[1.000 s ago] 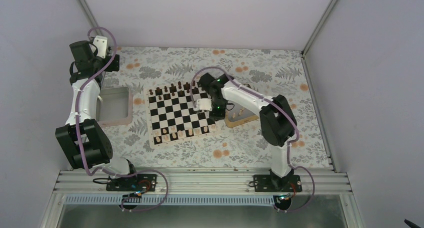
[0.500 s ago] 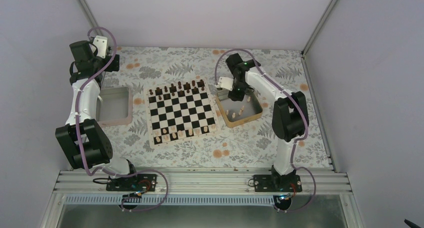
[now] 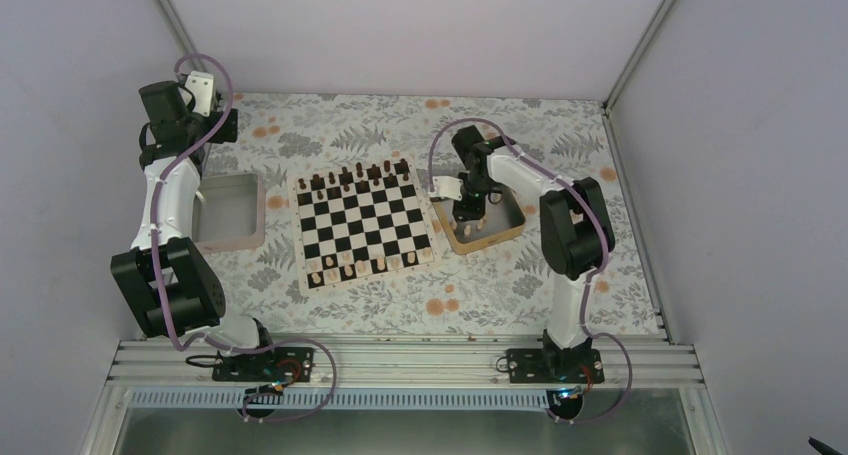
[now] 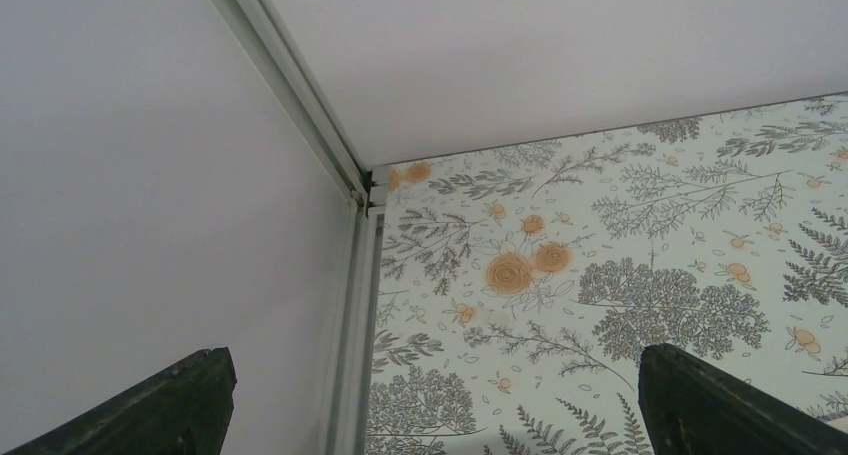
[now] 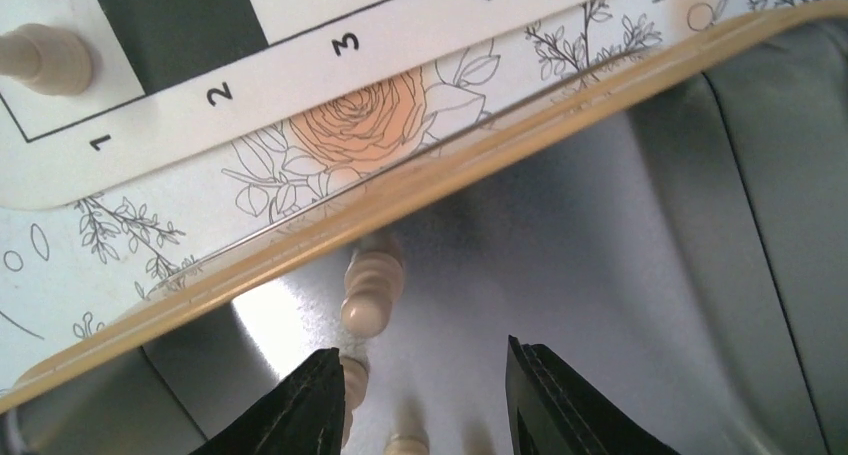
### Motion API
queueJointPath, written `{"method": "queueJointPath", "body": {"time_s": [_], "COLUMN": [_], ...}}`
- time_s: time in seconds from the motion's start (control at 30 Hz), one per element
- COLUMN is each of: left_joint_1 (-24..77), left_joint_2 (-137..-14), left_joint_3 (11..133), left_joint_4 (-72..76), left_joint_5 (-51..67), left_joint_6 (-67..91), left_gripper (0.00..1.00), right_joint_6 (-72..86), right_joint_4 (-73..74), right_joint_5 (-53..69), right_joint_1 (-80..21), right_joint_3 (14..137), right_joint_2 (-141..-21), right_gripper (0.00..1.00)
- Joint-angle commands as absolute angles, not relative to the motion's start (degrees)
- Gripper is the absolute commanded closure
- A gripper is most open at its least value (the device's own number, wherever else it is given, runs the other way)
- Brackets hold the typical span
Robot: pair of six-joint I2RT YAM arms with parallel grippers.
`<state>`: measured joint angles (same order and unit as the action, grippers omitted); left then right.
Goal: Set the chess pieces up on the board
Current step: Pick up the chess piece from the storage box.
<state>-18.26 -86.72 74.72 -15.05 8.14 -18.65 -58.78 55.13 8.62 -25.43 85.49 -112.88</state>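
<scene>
My top camera overlooks the whole floral-print table (image 3: 350, 115) from behind, my right wrist camera, close in, shares its gold tin tray (image 5: 420, 190) and black-and-white checked chessboard (image 5: 400, 30), and my left wrist camera faces the far corner.

The floral table (image 3: 330, 125) carries the board (image 3: 365, 225), a gold tray (image 3: 495, 240) and, seemingly, a pinkish-rimmed tray (image 3: 230, 245).

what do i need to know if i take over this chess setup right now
Right tool: open, empty, low inside the gold tray, just above loose light pieces.
Left tool: open, empty, raised at the far left, facing the wall corner.
Board: dark pieces line the far edge; more light pieces stand in a row along the near edge.
Left to do: several light pieces lie in the tray. Pick them up and stand them on the board. The exact count is too small to tell.
</scene>
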Motion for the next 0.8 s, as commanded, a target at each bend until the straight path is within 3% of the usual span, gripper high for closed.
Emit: {"method": "queueJointPath", "body": {"time_s": [0.0, 0.4, 0.6, 0.77], "left_joint_1": [-18.6, -18.6, -18.6, -18.6], "left_joint_2": [-85.9, -86.1, -86.0, -85.9], "left_joint_3": [74.4, 74.5, 74.4, 74.4], "left_joint_4": [-13.8, -14.0, -14.0, -13.9], "left_joint_5": [7.7, 7.8, 8.0, 8.1], "left_joint_6": [-18.8, -18.9, -18.9, -18.9], "left_gripper": [0.0, 0.0, 0.0, 0.0], "right_joint_6": [-61.2, -60.3, -60.0, -59.2], "right_joint_4": [54.0, 53.8, 52.8, 52.9], "right_joint_5": [13.4, 12.9, 13.2, 12.2], "right_joint_1": [-25.1, -25.7, -25.8, -25.8], "right_joint_3": [85.6, 86.2, 86.1, 86.3], "right_joint_2": [-114.9, -117.5, -117.7, -116.5], "right_gripper": [0.57, 0.61, 0.81, 0.89]}}
